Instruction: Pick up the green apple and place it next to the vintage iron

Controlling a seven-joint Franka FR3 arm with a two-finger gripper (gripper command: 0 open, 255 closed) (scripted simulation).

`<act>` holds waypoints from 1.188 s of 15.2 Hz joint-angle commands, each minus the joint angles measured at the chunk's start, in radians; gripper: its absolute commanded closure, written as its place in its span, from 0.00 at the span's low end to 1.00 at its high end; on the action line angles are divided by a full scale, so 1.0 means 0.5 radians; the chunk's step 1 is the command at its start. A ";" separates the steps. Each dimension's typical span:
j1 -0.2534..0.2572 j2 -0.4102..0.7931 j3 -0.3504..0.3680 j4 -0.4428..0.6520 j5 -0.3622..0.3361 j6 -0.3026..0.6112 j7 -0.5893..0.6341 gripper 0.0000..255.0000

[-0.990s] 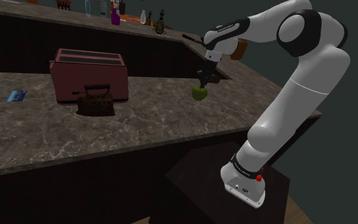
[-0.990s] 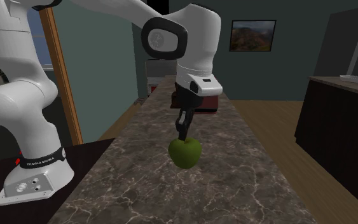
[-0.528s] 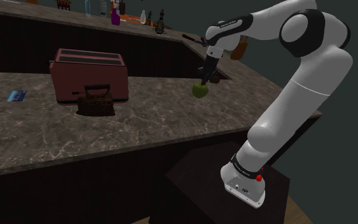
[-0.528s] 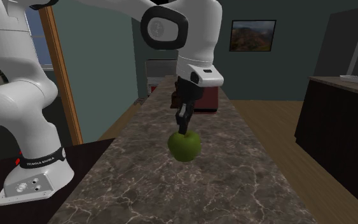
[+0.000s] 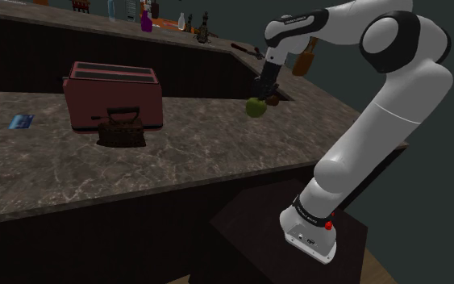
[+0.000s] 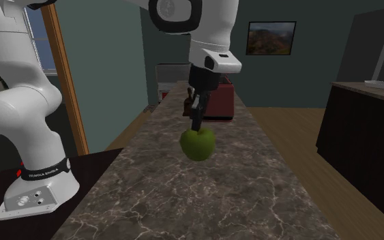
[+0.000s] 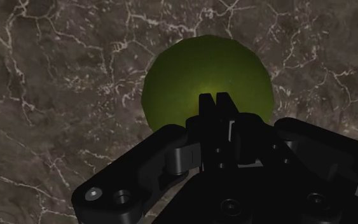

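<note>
Counter [image 5: 185, 153]: dark veined stone. It carries the iron, which I use as my landmark, and there is bare surface on every side of it but the back.

Arm [image 5: 378, 121]: it reaches out over the counter, well off to the shoulder view's right of the iron. The wrist points down so that the load hangs straight beneath it.

Red box [image 5: 116, 93]: it sits just behind the iron and blocks that side, so I rule out a drop there.

Iron [image 5: 122, 129]: dark and old-fashioned, upright on its sole, handle on top. Nothing touches its front or its near side.

Apple [image 6: 197, 144]: green and round, well apart from the iron toward the shoulder view's right. It hangs under the hand and, as I judge it, is clear of the stone.

Gripper [image 7: 215, 98]: set straight above the apple. The fingers [image 7: 206, 105] are pinched narrow on its very top, which is why the fruit dangles rather than sitting between them.

Blue card [image 5: 22, 121]: flat on the counter, beyond the iron on the side away from the apple.

Next, in my judgement: carry the apple across toward the iron and set it down on the bare stone beside it. With so small a grip I would go gently, since a swing could shake it loose.
</note>
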 commanded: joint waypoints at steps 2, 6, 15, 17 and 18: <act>0.001 -0.022 0.001 0.063 -0.008 -0.084 0.013 1.00; 0.002 -0.042 0.003 0.149 -0.016 -0.188 0.025 1.00; 0.003 -0.061 0.004 0.370 -0.024 -0.426 0.048 1.00; 0.003 -0.060 0.004 0.425 -0.024 -0.480 0.052 1.00; 0.003 -0.059 0.004 0.453 -0.023 -0.507 0.053 1.00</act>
